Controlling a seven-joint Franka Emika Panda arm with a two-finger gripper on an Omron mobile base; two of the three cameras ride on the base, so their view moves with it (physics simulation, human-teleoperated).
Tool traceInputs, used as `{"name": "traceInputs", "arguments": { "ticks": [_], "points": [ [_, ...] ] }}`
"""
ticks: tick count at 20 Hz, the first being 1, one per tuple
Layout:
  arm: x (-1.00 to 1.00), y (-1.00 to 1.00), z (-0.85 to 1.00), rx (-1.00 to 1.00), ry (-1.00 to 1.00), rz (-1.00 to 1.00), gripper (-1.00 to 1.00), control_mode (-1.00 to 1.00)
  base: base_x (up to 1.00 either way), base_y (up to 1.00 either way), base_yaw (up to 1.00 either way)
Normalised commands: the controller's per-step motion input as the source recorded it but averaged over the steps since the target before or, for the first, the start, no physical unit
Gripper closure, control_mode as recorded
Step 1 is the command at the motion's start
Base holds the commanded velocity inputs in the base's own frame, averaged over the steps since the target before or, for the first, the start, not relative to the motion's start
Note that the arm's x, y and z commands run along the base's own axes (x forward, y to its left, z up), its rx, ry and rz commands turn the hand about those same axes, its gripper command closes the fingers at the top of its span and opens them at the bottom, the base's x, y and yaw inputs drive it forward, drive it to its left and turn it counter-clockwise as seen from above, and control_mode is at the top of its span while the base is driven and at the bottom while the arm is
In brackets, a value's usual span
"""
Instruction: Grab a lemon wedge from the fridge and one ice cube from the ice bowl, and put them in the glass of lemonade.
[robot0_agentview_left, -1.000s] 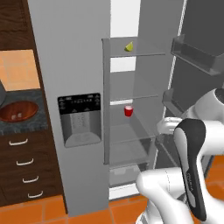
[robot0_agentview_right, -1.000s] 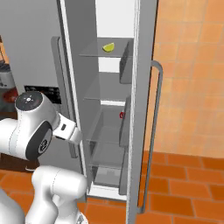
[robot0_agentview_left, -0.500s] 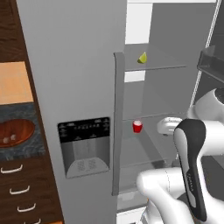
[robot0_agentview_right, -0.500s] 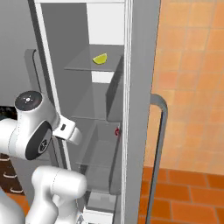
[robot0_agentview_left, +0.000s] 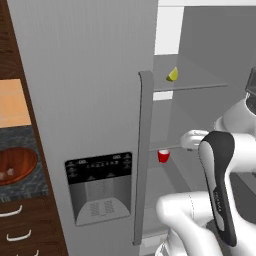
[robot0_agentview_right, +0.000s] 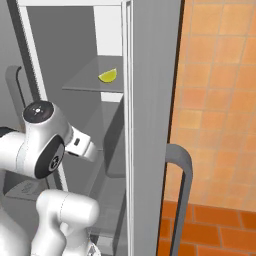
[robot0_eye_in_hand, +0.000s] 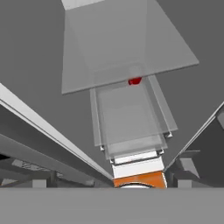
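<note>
While the lemon wedge (robot0_agentview_left: 172, 75) (robot0_agentview_right: 108, 75) lies on the top glass shelf (robot0_agentview_left: 200, 85) (robot0_agentview_right: 95, 82) of the open fridge (robot0_agentview_left: 90, 100) (robot0_agentview_right: 150, 100), near that shelf's front edge, nothing of mine touches it. Two shelves below the wedge stands a small red cup (robot0_agentview_left: 163, 156) (robot0_eye_in_hand: 134, 81), toward the back. My arm (robot0_agentview_left: 220, 175) (robot0_agentview_right: 42, 145) reaches into the fridge at about the red cup's level, well below the wedge. My gripper's fingers are spread as wide as they go and hold nothing; I cannot make out the tips themselves in the hand view, which looks along the lower shelves and a clear drawer (robot0_eye_in_hand: 129, 127) beneath the cup. On the fridge's closed left door sits the black dispenser panel (robot0_agentview_left: 99, 187), beside the long vertical handle (robot0_agentview_left: 142, 155). Left of the fridge, on the dark speckled counter (robot0_agentview_left: 25, 187), rests the ice bowl (robot0_agentview_left: 15, 167), with pale ice cubes (robot0_agentview_left: 7, 173) in it. Orange tiles (robot0_agentview_right: 220, 125) cover the wall and floor right of the fridge.
</note>
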Motion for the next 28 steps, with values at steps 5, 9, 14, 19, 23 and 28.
{"name": "traceInputs", "arguments": {
  "ticks": [5, 9, 14, 19, 23, 28],
  "points": [
    [0.18, 0.0, 0.56, 0.0, -0.09, 0.0, -1.0, -1.0, 0.0, 0.0, 0.0],
    [0.2, 0.0, 0.48, 0.0, -0.06, -0.02, -1.0, -1.0, 0.0, 0.0, 0.0],
    [0.29, 0.0, 0.26, -0.05, -0.32, -0.02, -1.0, -1.0, 0.0, 0.0, 0.0],
    [0.16, 0.0, 0.44, -0.04, -0.11, -0.02, -1.0, -1.0, 0.0, 0.0, 0.0],
    [0.22, 0.0, 0.47, -0.05, 0.0, 0.0, -1.0, -1.0, 0.0, 0.0, 0.0],
    [0.44, 0.0, 0.3, -0.05, 0.0, 0.0, -1.0, -1.0, 0.0, 0.0, 0.0]
  ]
}}
